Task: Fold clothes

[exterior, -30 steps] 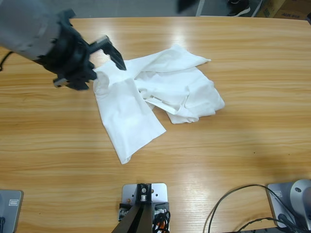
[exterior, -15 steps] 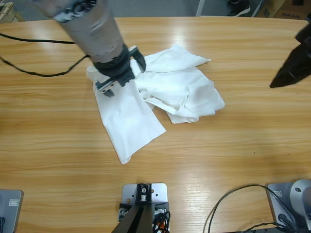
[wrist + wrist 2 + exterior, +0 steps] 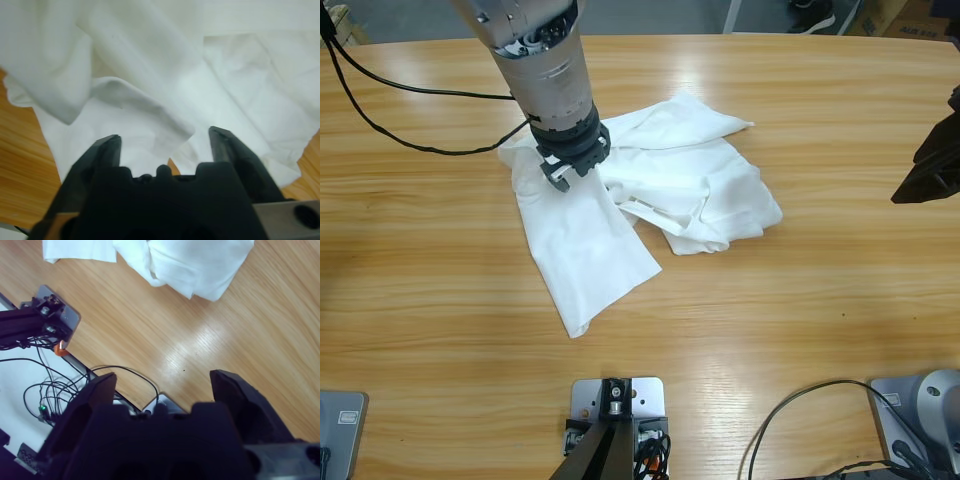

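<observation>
Wooden worktop (image 3: 800,330), long and light-grained, carries one crumpled white shirt (image 3: 650,200) left of centre and toward the far edge. One flat panel of the shirt runs toward the near edge; the rest lies bunched in folds to the right of it. Left arm (image 3: 535,60) comes down from the upper left, and the left gripper (image 3: 572,162) is over the upper left part of the shirt, where the flat panel meets the bunched folds. In the left wrist view its fingers (image 3: 107,150) stand well apart, with a raised fold of white cloth between them; nothing is clamped, and whether the tips touch the fabric cannot be told. Right gripper (image 3: 932,160) shows at the right edge of the high view, well apart from the shirt. In the right wrist view its fingers (image 3: 235,390) are spread wide and hold nothing, above bare wood with the shirt's edge beyond. A black cable (image 3: 390,110) trails over the worktop's far left.
</observation>
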Controlling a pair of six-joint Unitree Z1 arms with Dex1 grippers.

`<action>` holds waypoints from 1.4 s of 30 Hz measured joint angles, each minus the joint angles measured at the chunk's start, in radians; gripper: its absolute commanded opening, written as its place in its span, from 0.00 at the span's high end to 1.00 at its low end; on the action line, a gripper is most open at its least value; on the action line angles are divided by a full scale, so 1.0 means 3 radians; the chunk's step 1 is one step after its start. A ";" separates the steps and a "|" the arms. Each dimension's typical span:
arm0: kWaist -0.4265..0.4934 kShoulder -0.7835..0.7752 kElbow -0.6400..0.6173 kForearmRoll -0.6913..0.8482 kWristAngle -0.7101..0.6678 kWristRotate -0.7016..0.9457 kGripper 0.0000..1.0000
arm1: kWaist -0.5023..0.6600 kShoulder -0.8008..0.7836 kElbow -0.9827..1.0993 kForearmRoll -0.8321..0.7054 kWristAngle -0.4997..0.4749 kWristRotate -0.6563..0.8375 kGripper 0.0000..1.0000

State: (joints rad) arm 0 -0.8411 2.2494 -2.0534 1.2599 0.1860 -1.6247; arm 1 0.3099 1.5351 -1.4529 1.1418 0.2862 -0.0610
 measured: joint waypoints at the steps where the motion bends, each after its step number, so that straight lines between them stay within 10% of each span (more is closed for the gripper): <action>1: 0.0000 0.0012 -0.0001 0.0000 0.0000 0.0003 0.79 | 0.0000 0.0000 0.0000 -0.0003 0.0000 0.0000 0.23; 3: 0.0000 0.0034 -0.0004 0.0001 0.0000 0.0025 1.00 | 0.0000 0.0000 0.0000 -0.0005 0.0003 0.0000 0.23; 23: 0.0043 -0.0015 -0.0082 0.0551 0.0064 0.0193 1.00 | 0.0000 0.0000 0.0053 -0.0055 0.0031 0.0000 0.23; 42: -0.0164 -0.1463 0.2109 0.0807 -0.0037 -0.0136 1.00 | 0.0063 0.0036 0.0633 -0.0622 0.0400 0.0263 0.22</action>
State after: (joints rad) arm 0 -0.8902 1.8106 -1.4207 1.5019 0.1748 -1.6656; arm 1 0.3290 1.5460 -1.2629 0.9553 0.4063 0.0178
